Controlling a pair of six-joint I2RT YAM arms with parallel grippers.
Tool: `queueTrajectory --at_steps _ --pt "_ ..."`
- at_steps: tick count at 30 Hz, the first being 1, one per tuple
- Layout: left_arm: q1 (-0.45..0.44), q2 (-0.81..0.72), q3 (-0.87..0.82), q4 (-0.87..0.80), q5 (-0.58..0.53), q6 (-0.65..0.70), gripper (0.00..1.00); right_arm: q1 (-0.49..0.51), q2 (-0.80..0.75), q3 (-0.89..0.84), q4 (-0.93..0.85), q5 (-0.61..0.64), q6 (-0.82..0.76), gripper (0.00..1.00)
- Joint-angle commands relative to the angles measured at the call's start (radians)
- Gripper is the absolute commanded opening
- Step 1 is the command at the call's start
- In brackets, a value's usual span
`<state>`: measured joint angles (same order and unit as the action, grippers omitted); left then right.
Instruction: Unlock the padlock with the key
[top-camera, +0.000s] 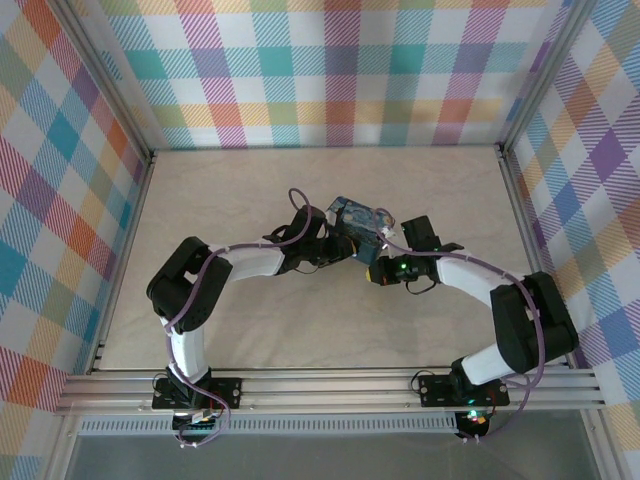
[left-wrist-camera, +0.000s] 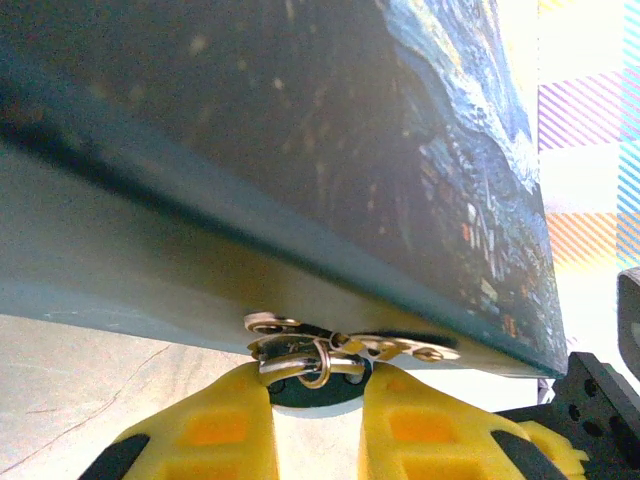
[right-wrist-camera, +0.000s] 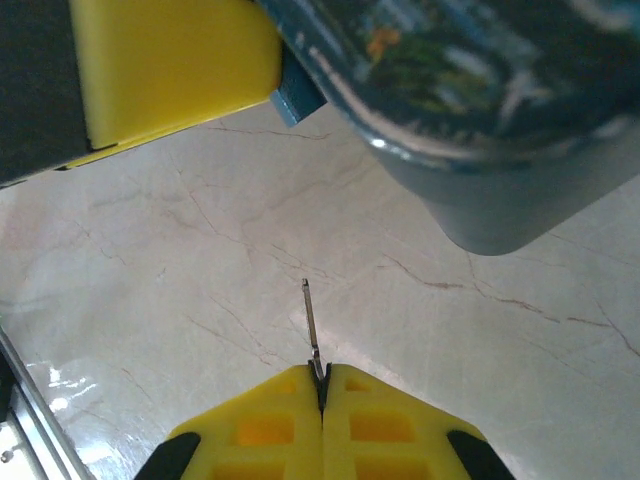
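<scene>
While the left arm's yellow fingers (left-wrist-camera: 215, 425) look clenched on the small silvery padlock with a dark blue body (left-wrist-camera: 320, 392), pinched between their tips just under the lower edge of the blue night-sky-print box (left-wrist-camera: 300, 150), the hold is shallow, tips only. Risk: the padlock twists or slips between the pads once the key pushes on it. The metal rings and hasp (left-wrist-camera: 345, 348) touching it could also snag the key tip. Cannot tell which way the keyhole faces, so alignment is uncertain.

Right arm's yellow fingers (right-wrist-camera: 270, 430) are clenched flat together on the thin dark metal key (right-wrist-camera: 311, 330), gripped by its very end. Risk: it pivots or drops on first contact.

Key's long axis runs straight out from the fingertips. Its tip points away from them, leaning slightly left, toward the box ahead. The tip is apart from the box, above the pale marbled table (right-wrist-camera: 150, 260).
</scene>
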<state>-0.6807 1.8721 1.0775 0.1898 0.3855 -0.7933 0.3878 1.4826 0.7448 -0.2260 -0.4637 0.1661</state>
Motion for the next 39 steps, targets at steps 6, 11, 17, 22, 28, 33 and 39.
queueTrajectory --at_steps 6,11,17,22,28,33,39 --pt "-0.022 -0.059 0.041 -0.018 0.024 -0.011 0.14 0.031 0.022 0.057 0.01 0.039 -0.052 0.0" --pt "-0.023 -0.066 0.038 -0.027 0.023 -0.011 0.14 0.03 0.04 0.089 -0.016 0.09 -0.091 0.0" --pt "-0.023 -0.078 0.022 -0.027 0.015 -0.011 0.14 0.031 0.063 0.129 -0.044 0.143 -0.105 0.0" --pt "-0.023 -0.105 0.004 -0.032 -0.002 -0.005 0.14 0.029 0.096 0.158 -0.058 0.159 -0.105 0.0" --pt "-0.023 -0.12 -0.002 -0.041 -0.007 0.002 0.14 0.029 0.094 0.158 -0.032 0.131 -0.126 0.0" --pt "-0.023 -0.124 0.003 -0.044 -0.015 0.002 0.14 0.031 0.044 0.102 0.008 0.066 -0.135 0.0" --pt "-0.023 -0.112 0.015 -0.05 -0.014 0.002 0.14 0.036 0.031 0.073 0.033 0.018 -0.129 0.0"
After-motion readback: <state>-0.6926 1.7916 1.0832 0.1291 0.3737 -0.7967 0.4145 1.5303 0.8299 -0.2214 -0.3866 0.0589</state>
